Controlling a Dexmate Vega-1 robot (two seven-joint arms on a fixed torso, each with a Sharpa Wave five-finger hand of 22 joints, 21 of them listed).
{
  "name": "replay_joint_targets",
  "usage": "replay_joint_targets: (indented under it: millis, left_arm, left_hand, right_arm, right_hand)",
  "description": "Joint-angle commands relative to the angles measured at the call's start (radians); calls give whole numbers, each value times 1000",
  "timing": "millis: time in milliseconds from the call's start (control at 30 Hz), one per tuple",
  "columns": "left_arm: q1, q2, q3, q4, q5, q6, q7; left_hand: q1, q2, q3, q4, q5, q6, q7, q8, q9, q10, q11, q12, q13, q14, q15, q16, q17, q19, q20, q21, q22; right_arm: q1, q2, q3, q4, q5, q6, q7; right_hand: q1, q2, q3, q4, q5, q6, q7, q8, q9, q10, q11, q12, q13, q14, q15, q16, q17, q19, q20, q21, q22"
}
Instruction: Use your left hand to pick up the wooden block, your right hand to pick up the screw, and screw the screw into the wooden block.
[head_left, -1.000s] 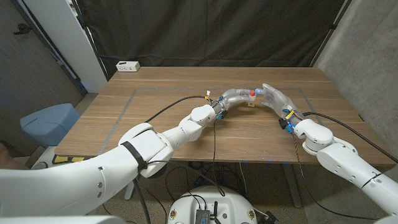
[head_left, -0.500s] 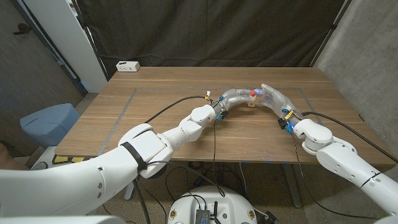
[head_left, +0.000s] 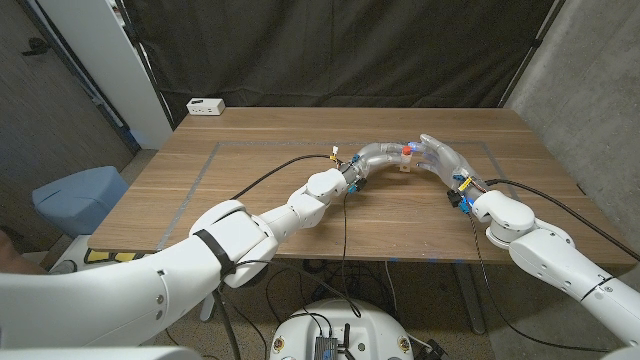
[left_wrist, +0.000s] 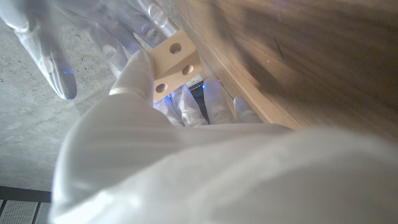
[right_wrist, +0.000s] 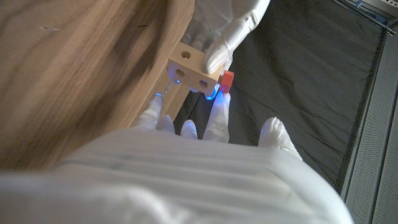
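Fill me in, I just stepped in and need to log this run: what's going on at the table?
A two-armed robot is joining a screw to a wooden block above the wooden table. Its left hand grips the pale block, which has round holes in its faces. Its right hand meets it, fingers at the red-headed screw against the block's side. How far in the screw sits can't be told. A white box sits at the far corner.

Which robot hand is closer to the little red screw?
The right hand: its fingers are on the red screw. The left hand is alongside, holding the wooden block the screw meets.
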Motion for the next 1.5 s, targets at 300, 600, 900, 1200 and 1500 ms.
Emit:
replay_joint_targets:
  millis: [300,600,900,1200,1500]
  left_arm:
    - [12,8,0,-24,2,5,1]
    - [9,3,-1,-14,-1,6,-2]
    - [4,-1,-1,-3,-2,6,-4]
    - [-2,-7,-1,10,-3,8,-7]
    - [-6,-10,-1,19,-4,8,-7]
  left_hand:
    - [-40,60,54,48,10,88,54,8,4,19,-8,55,103,10,-78,3,4,9,3,5,2]
    - [-40,59,54,48,10,88,54,8,4,18,-8,55,103,10,-78,3,4,9,2,6,2]
    - [-40,59,53,48,10,88,55,8,4,20,-8,55,102,10,-77,4,4,9,2,5,2]
    - [-39,60,54,48,10,90,54,8,4,20,-8,54,101,10,-78,4,4,10,2,6,2]
    - [-41,60,54,49,10,89,55,8,4,21,-8,55,101,10,-78,3,4,9,2,5,2]
  right_arm:
    - [-27,-7,14,-23,5,-11,-22]
    - [-34,-7,18,-30,9,-17,-29]
    - [-46,-5,24,-35,13,-16,-36]
    - [-54,-6,27,-37,10,-2,-30]
    - [-58,-11,29,-40,17,-1,-15]
  right_hand:
    - [4,2,-1,0,5,47,6,18,2,21,-11,9,4,7,-6,6,2,3,0,3,4]
    - [5,4,0,-1,5,63,9,20,2,30,-16,11,4,12,-7,8,2,7,0,4,4]
    - [6,7,1,-1,5,86,11,25,1,41,-23,13,4,17,-8,9,1,10,1,5,4]
    - [7,7,2,-1,5,116,20,32,1,54,-26,14,4,24,-10,11,1,14,1,5,4]
    - [8,8,2,-1,5,134,23,35,1,64,-30,16,4,28,-12,11,1,16,1,5,4]
